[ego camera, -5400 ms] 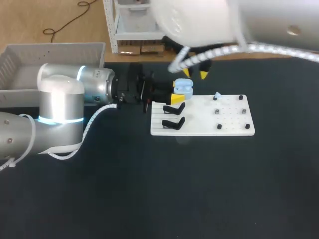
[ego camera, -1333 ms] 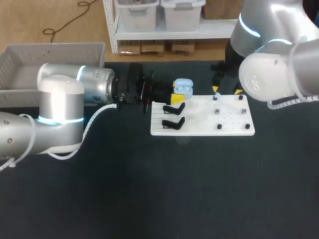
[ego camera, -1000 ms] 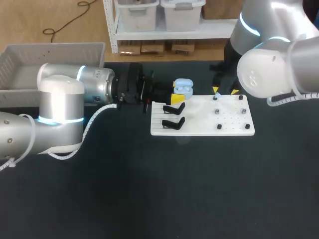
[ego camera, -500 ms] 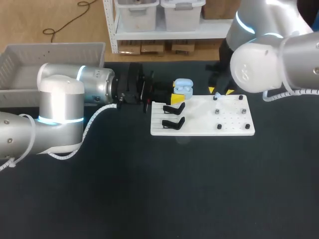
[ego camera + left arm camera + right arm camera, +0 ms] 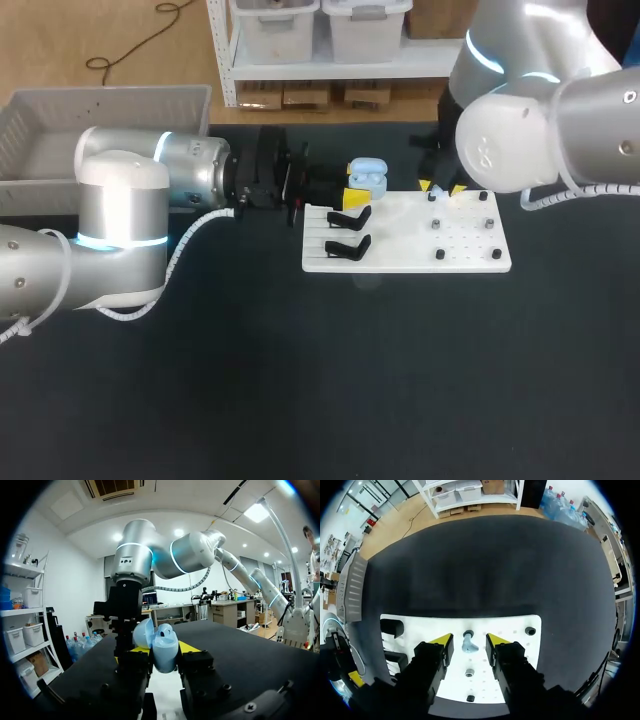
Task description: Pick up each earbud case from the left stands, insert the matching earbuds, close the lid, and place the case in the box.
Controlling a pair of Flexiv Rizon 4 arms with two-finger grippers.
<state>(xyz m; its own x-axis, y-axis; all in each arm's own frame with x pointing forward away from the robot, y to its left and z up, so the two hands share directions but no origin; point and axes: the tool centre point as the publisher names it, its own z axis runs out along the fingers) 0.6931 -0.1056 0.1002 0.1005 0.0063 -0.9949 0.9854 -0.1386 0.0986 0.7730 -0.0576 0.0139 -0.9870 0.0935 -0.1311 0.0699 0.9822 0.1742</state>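
A light blue earbud case [image 5: 368,177] with its lid up is held above the white board's [image 5: 470,255] back left corner. My left gripper [image 5: 358,188] is shut on it. In the left wrist view the case [image 5: 165,654] sits between the yellow tips of the left gripper [image 5: 163,649]. My right gripper [image 5: 441,187] hangs over the board's back edge. In the right wrist view the right gripper [image 5: 469,640] stands open, straddling a light blue earbud [image 5: 468,644] on its peg, with a gap on each side.
Two empty black stands [image 5: 348,218] [image 5: 347,246] sit on the board's left side. Several small pegs [image 5: 469,672] dot its right half. A grey bin [image 5: 100,115] stands at the table's far left, behind my left arm.
My right arm has shifted left over the board's back edge and its yellow tips have drawn closer together. The left arm and the case have not moved.
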